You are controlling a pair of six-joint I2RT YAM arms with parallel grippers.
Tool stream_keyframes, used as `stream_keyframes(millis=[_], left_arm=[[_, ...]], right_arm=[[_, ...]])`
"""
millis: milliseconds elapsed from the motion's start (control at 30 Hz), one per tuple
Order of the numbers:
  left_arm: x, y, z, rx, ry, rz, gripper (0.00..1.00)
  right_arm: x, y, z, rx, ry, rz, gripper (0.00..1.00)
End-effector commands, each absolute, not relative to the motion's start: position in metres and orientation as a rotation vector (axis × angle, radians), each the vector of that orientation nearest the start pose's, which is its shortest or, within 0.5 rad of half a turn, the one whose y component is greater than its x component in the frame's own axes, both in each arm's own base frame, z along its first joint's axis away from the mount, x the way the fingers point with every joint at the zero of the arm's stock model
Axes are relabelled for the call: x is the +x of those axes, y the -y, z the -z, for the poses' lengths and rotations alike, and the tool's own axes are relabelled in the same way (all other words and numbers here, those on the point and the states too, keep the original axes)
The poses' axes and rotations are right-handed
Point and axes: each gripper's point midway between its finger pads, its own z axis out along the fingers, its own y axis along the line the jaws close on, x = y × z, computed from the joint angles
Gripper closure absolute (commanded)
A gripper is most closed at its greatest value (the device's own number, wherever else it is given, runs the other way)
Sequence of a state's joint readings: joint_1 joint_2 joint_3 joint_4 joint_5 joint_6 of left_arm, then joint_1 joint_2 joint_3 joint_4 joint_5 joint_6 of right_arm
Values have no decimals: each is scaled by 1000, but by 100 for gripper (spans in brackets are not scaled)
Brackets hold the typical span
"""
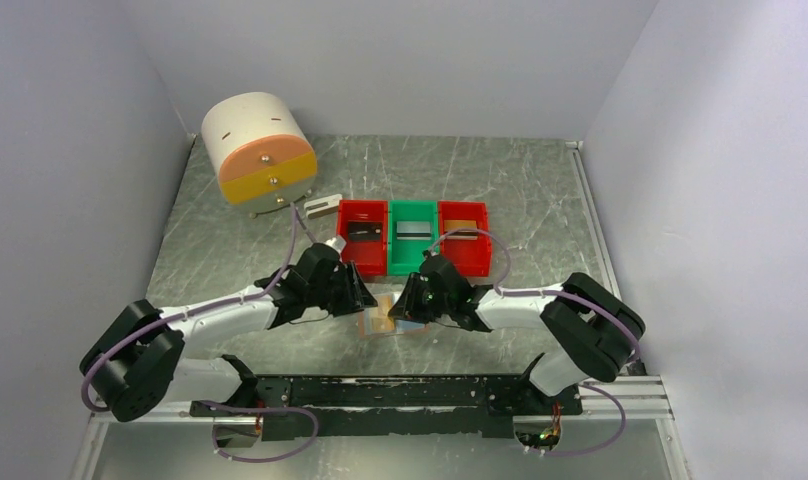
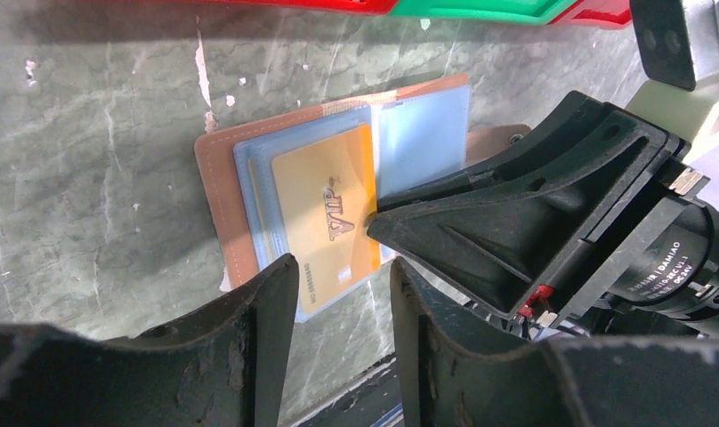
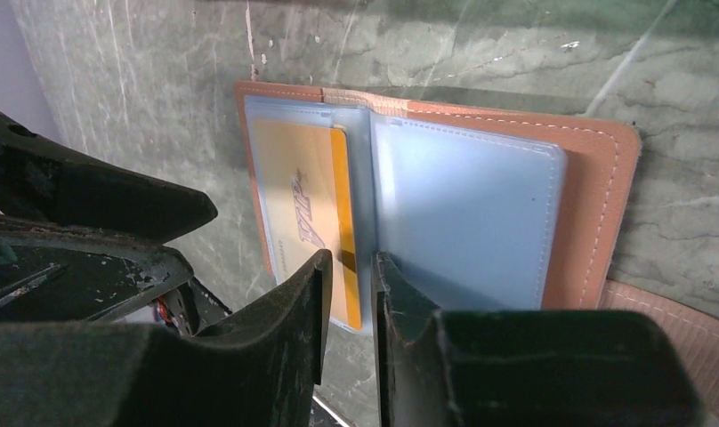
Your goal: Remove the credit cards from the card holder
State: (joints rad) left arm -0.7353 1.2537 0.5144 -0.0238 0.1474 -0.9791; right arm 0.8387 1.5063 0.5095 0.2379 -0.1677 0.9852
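Card holder (image 3: 596, 187) laid open on the marbled table (image 2: 89, 178), near the red and green bins (image 1: 413, 240), yellow-orange card (image 2: 325, 213) seated in one clear pocket, right gripper (image 3: 350, 289) narrowed at the card's edge, actual grip not discernible, left gripper (image 2: 343, 329) parted, nothing held.

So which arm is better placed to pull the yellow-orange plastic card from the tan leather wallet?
Right: the right gripper sits at the yellow-orange plastic card in the tan leather wallet; the left gripper is open, empty.
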Motion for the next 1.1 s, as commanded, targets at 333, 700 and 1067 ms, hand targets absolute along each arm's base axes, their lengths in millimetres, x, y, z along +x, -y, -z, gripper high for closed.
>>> stream_keyframes(millis=[333, 700, 1067], left_arm=[[197, 265, -46, -125, -2636, 906, 59], [194, 265, -39, -64, -2656, 891, 66], [194, 260, -34, -33, -2686, 795, 78]], right_arm=[[182, -294, -16, 225, -2579, -1093, 77], [181, -300, -18, 209, -2571, -1144, 78], [181, -300, -18, 246, -2559, -1174, 84]])
